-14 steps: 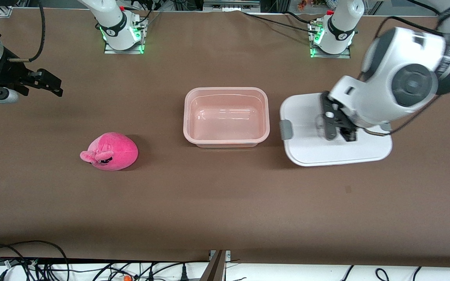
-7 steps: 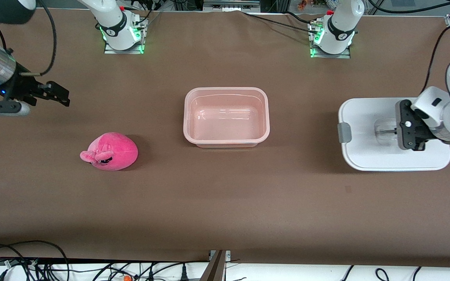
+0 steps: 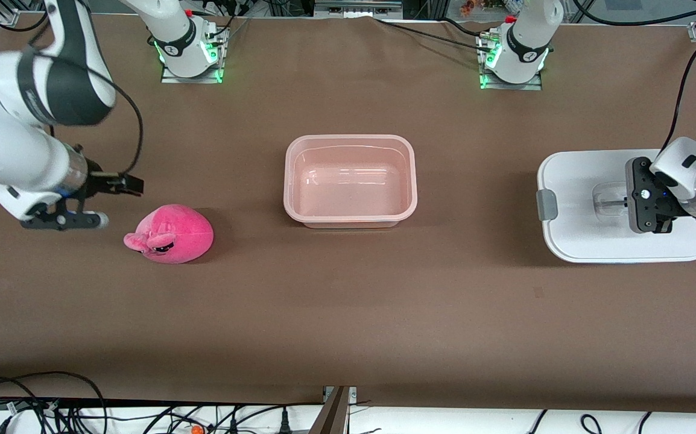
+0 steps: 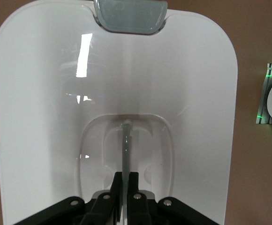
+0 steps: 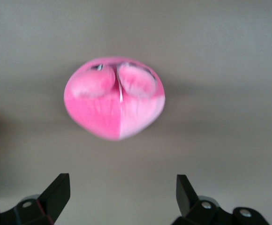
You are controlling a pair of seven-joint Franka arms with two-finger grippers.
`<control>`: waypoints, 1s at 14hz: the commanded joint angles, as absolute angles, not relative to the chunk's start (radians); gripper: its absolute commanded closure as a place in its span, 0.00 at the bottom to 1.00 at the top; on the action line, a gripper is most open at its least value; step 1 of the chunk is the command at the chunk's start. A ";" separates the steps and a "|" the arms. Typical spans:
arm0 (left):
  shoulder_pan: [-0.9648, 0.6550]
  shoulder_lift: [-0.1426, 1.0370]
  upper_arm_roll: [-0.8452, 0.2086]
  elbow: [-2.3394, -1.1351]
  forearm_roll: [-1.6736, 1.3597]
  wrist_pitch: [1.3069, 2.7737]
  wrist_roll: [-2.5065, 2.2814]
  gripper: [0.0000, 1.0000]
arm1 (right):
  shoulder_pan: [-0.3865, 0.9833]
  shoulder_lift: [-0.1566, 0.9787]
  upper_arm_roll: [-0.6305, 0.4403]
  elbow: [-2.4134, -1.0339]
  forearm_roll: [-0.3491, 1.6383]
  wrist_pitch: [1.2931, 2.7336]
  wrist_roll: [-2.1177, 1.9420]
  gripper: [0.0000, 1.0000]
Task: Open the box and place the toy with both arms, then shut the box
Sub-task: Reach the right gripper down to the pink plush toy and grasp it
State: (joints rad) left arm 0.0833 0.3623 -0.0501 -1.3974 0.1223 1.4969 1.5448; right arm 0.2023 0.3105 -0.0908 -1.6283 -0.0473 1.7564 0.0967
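Observation:
The box (image 3: pixel 409 181), a translucent pink tub, stands open and empty at the table's middle. Its white lid (image 3: pixel 583 235) with a grey clip (image 3: pixel 546 204) is off the box, toward the left arm's end of the table. My left gripper (image 3: pixel 646 212) is shut on the lid's clear centre handle (image 4: pixel 126 140), its fingers (image 4: pixel 135 180) pinching the thin rib. The toy (image 3: pixel 170 234), a pink plush blob, lies on the table toward the right arm's end. My right gripper (image 3: pixel 113 203) hovers open high above the table, still short of the toy. In the right wrist view the toy (image 5: pixel 115 98) lies ahead of the open gripper (image 5: pixel 122 187), untouched.
Both arm bases (image 3: pixel 188 51) (image 3: pixel 514 54) stand along the table edge farthest from the front camera. Cables (image 3: pixel 34 404) hang below the near edge. Brown table surface (image 3: pixel 348 301) stretches between the toy, box and lid.
My left gripper carried the lid away from the box toward the left arm's end of the table. My right arm swung in from the table's edge and is coming down toward the toy.

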 commanded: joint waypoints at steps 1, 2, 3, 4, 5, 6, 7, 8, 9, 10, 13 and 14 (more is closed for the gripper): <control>0.097 0.354 -0.064 -1.396 0.149 1.485 1.572 1.00 | 0.196 0.397 -0.095 -1.649 0.011 1.859 0.091 0.00; 0.095 0.354 -0.066 -1.394 0.149 1.485 1.571 1.00 | 0.196 0.394 -0.095 -1.673 0.014 1.871 0.091 0.00; 0.094 0.356 -0.066 -1.393 0.149 1.485 1.571 1.00 | 0.196 0.393 -0.095 -1.683 0.015 1.873 0.087 0.00; 0.094 0.356 -0.066 -1.391 0.149 1.485 1.572 1.00 | 0.195 0.399 -0.095 -1.684 0.017 1.878 0.086 0.00; 0.094 0.356 -0.066 -1.391 0.149 1.485 1.572 1.00 | 0.189 0.405 -0.095 -1.693 0.017 1.897 0.086 0.00; 0.094 0.356 -0.066 -1.391 0.149 1.485 1.572 1.00 | 0.189 0.406 -0.095 -1.716 0.017 1.929 0.084 0.00; 0.094 0.356 -0.066 -1.391 0.149 1.485 1.572 1.00 | 0.189 0.408 -0.097 -1.742 0.017 1.975 0.084 0.00; 0.094 0.356 -0.066 -1.393 0.149 1.485 1.572 1.00 | 0.189 0.410 -0.095 -1.768 0.017 2.024 0.084 0.01; 0.094 0.356 -0.066 -1.393 0.147 1.485 1.572 1.00 | 0.189 0.419 -0.097 -1.790 0.017 2.072 0.084 0.06; 0.094 0.356 -0.066 -1.391 0.147 1.485 1.572 1.00 | 0.189 0.425 -0.097 -1.795 0.017 2.095 0.084 0.10; 0.097 0.356 -0.066 -1.393 0.147 1.485 1.574 1.00 | 0.187 0.430 -0.098 -1.795 0.017 2.092 0.066 0.78; 0.095 0.356 -0.066 -1.393 0.147 1.485 1.574 1.00 | 0.187 0.430 -0.100 -1.792 0.017 2.088 0.048 1.00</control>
State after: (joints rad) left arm 0.0863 0.3626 -0.0551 -1.3974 0.1223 1.4966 1.5451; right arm 0.1939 0.4412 -0.0977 -1.7819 -0.0026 2.0800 0.0915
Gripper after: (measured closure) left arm 0.930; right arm 0.291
